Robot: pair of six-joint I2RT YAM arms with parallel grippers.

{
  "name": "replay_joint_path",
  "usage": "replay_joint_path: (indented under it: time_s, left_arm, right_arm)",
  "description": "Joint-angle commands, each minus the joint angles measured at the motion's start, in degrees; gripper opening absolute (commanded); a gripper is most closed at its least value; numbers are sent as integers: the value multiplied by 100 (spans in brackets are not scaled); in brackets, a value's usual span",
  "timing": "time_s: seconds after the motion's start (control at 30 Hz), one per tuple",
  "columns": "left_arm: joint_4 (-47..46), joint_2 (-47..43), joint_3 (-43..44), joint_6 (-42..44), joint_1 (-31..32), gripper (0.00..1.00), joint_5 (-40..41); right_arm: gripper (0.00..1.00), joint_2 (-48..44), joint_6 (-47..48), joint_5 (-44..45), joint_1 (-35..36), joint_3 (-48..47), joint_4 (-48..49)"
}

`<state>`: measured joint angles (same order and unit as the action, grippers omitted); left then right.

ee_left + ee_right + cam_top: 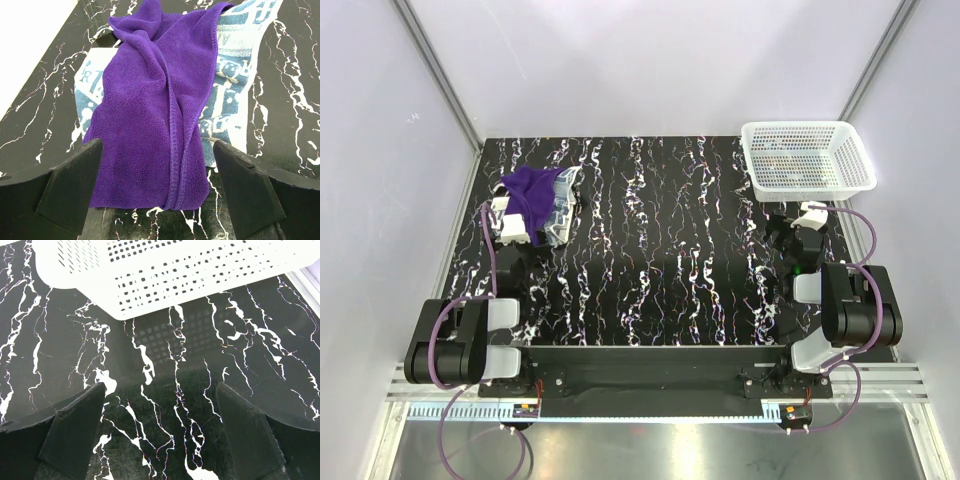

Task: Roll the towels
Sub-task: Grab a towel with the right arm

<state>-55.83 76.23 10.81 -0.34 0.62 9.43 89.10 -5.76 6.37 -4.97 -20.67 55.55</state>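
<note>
Purple towel [145, 125] lies bunched on the white & blue towel [235, 75], far left of table [660, 260]. L gripper [157, 147] wide open around purple one's near end. R gripper [160, 390] open too, holds nothing, by basket [150, 285]

Black white-veined marble table [660, 230] enclosed by plain pale walls [650, 60], metal posts [435, 70] at 2 corners

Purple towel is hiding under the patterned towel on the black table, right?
Not quite. The purple towel lies on top of the patterned towel, not under it. Both are on the black table. The left wrist view shows it best.
</note>
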Motion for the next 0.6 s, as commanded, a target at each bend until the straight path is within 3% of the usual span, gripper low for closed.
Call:
replay_joint_path:
  time_s: [0.0,0.33,0.4,0.57]
  left_arm:
    - [-499,-20,141,60,-36,99,-73]
    - [-499,-20,141,60,-36,99,-73]
    - [-499,-11,132,60,-36,99,-73]
    - [-490,-20,141,60,-36,99,-73]
  right_arm:
    - [100,-77,110,-39,-4,-105,333]
    - [100,-129,154,-65,-4,-96,412]
    - [100,-532,268,-443,14,-200,-147]
    - [100,-2219,-100,-970,364,-1719,-3468]
